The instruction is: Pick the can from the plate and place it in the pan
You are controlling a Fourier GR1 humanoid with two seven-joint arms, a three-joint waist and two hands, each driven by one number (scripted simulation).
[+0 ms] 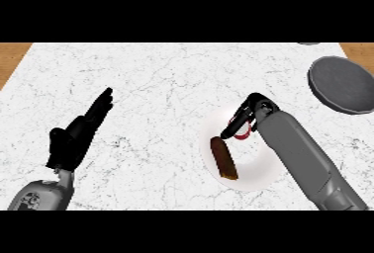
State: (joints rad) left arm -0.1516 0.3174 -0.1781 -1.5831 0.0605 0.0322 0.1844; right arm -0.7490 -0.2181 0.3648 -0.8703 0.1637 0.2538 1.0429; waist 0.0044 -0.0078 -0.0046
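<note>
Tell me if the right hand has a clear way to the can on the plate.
Probably yes: the right hand is already over the plate beside the can, nothing between them.

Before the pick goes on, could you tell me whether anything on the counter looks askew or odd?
No: the can stands upright on the white plate, beside a brown food item. The right hand is over the plate's far rim.

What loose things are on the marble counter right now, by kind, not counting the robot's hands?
White round plate: 1
Brown long food item, lying on the plate: 1
Dark grey round pan, at the right edge: 1
Small red-and-white can beside the right hand: 1
Total: 4
</note>
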